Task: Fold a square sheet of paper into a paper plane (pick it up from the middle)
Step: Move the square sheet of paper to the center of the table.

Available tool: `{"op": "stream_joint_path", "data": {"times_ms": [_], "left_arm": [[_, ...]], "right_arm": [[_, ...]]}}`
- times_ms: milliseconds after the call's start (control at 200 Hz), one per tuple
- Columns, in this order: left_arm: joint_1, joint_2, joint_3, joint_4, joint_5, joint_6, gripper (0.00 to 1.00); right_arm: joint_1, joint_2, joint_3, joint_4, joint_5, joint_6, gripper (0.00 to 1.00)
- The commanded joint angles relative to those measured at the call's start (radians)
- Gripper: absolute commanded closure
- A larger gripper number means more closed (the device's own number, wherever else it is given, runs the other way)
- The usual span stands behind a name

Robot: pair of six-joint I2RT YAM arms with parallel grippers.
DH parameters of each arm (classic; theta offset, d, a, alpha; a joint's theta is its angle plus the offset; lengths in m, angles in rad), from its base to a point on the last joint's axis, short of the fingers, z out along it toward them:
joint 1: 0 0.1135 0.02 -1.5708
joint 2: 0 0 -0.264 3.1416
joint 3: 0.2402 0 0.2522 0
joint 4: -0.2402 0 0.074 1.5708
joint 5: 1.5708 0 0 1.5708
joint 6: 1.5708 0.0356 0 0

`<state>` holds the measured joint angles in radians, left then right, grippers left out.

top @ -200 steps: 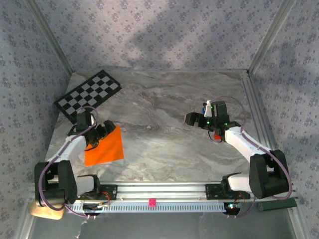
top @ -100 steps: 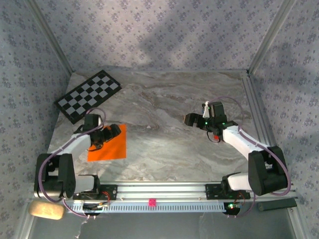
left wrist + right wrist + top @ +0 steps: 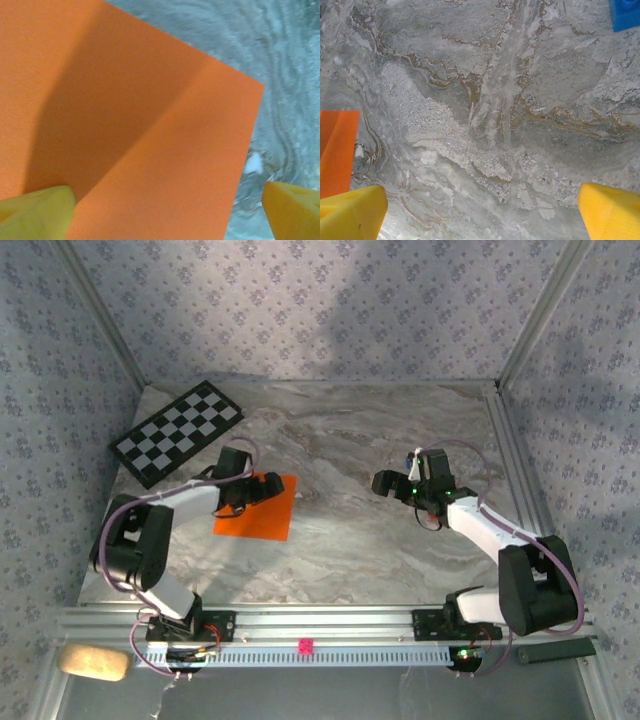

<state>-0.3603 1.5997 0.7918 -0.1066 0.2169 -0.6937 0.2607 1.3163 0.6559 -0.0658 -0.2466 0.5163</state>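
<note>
Unfolded orange square sheet of paper (image 3: 264, 518) flat on counter (image 3: 350, 540); left hand (image 3: 260, 487) spread open over it, right hand (image 3: 383, 481) open & empty; pickup step, next prob. pinch its middle

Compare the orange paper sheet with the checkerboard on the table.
The orange paper sheet is plain; the checkerboard has black and white squares. The sheet looks square, the checkerboard oblong. The sheet lies left of centre under the left gripper; the checkerboard sits at the far-left corner. Both lie flat on the marble table.
</note>
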Motion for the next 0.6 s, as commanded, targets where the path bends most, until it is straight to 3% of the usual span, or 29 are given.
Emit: {"op": "stream_joint_path", "data": {"times_ms": [0,290,495,595], "left_arm": [[-0.057,0.095,0.025,-0.058,0.018,-0.060,0.04],[-0.124,0.097,0.203,-0.219,-0.086,-0.012,0.04],[-0.108,0.095,0.275,-0.402,-0.150,0.230,0.04],[-0.085,0.126,0.297,-0.437,-0.100,0.321,0.05]], "right_arm": [[0.005,-0.025,-0.022,0.030,0.004,0.046,0.00],[0.013,-0.042,-0.038,0.076,-0.003,0.082,0.00],[0.064,-0.020,-0.019,0.086,-0.005,0.077,0.00],[0.090,0.008,-0.001,0.087,0.001,0.077,0.00]]}}
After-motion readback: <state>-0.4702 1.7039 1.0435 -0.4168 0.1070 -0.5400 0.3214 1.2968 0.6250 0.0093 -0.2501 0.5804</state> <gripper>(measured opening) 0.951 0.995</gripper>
